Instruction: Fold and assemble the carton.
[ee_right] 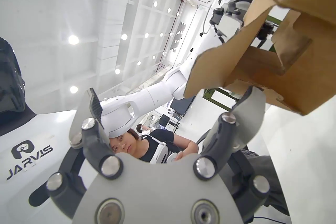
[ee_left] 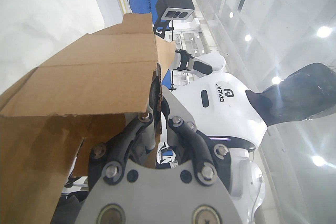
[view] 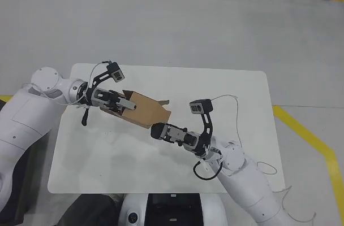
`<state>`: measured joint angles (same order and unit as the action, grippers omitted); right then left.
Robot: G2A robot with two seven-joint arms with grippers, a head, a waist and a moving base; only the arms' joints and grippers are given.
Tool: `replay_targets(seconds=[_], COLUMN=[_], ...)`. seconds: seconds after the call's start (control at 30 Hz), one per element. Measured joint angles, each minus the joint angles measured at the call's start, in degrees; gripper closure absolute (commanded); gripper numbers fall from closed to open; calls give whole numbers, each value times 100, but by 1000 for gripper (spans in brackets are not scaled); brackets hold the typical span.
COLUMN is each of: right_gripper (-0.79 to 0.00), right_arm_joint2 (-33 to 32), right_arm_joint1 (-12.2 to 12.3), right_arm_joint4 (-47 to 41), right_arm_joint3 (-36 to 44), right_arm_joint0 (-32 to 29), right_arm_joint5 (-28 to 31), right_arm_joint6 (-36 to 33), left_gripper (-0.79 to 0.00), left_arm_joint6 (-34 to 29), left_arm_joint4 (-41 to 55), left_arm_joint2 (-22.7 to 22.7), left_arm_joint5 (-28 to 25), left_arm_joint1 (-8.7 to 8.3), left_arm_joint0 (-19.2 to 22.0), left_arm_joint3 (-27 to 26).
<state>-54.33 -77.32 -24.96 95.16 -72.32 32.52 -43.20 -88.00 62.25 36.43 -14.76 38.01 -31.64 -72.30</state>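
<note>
Over the table (view: 234, 101), the carton (view: 139, 110) lies lengthwise between the arms: the left gripper (ee_left: 157, 101) pinches one end wall, and the right gripper (ee_right: 170, 99), spread wide, sits at the opposite end, perhaps touching.

Brown corrugated carton (view: 139, 111) is sitting partly erected, not yet closed. Its walls are opening into a tube and its end flaps are splaying outward. It is lying tilted, long axis diagonal, over the table (view: 228, 158)'s left-centre part.

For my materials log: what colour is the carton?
Plain brown cardboard. The carton shows best in the left wrist view.
</note>
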Motion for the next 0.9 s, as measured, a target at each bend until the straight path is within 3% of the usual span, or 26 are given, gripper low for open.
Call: replay_targets(seconds=[0.53,0.9], right_gripper=[-785,-785], right_arm_joint2=[180,-379], right_arm_joint1=[-44,81], right_arm_joint4=[-218,-333], right_arm_joint3=[-173,49], right_arm_joint0=[162,-172], right_arm_joint5=[87,257], right_arm_joint6=[-93,-105], left_gripper=[0,0], left_arm_joint6=[0,0], left_arm_joint4=[396,498], left_arm_joint2=[-118,-203], left_arm_joint5=[486,503], left_arm_joint1=[-95,-138], left_arm_joint0=[-51,47], left_arm_joint3=[-368,-156])
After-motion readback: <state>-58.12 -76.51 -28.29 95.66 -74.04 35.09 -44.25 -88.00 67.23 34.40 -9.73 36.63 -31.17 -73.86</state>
